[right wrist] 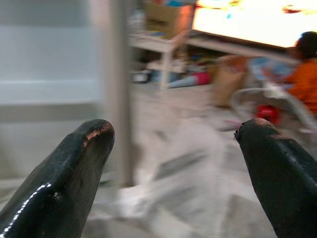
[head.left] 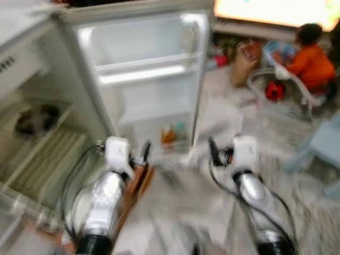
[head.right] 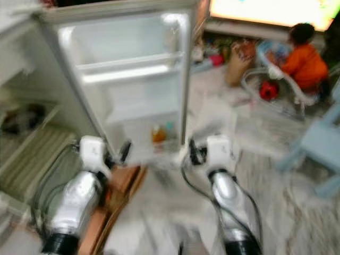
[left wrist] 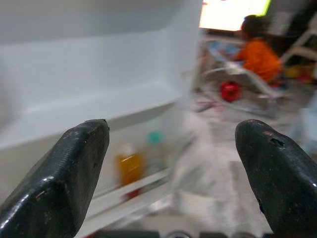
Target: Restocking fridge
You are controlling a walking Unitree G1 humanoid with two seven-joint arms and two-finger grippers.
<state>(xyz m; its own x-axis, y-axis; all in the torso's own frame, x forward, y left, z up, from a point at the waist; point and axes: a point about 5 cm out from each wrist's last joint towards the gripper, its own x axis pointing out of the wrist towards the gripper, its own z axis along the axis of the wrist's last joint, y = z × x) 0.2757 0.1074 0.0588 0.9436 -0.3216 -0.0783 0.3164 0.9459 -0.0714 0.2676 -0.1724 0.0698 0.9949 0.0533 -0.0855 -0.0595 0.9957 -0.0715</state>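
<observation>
— Both hands first: where are they?
— Left hand (left wrist: 173, 163) is raised in front of the open fridge door (head.left: 143, 79), its two black fingers (left wrist: 59, 173) spread wide with nothing between them. Right hand (right wrist: 173, 163) is up at the same height, off to the right of the door's edge, its fingers (right wrist: 282, 173) also spread apart and empty.

— What is in the fridge?
— On the door's lowest shelf (head.left: 170, 149) stand two small bottles side by side: an orange bottle (head.left: 168, 135) and, just to its right, a bottle with a teal cap (head.left: 180, 129). The door's upper shelf (head.left: 146, 62) looks bare and white. To the left, the fridge's body (head.left: 37, 138) stands open, with a dark object (head.left: 34, 119) on a shelf inside; it is too blurred to tell what it is.

— And nearer the robot?
— A brown cardboard box (head.left: 139, 183) sits on the floor (head.left: 223, 122) just beside the left arm, near the foot of the door. The floor itself is pale and marbled.

— Anything farther off?
— Far right, a person in an orange top (head.left: 312, 62) sits on the floor, next to a red object (head.left: 274, 90) in a white frame. A bright screen (head.left: 276, 11) glows behind them, and a pale blue chair (head.left: 324, 143) stands at the right. Everything is blurred.
</observation>
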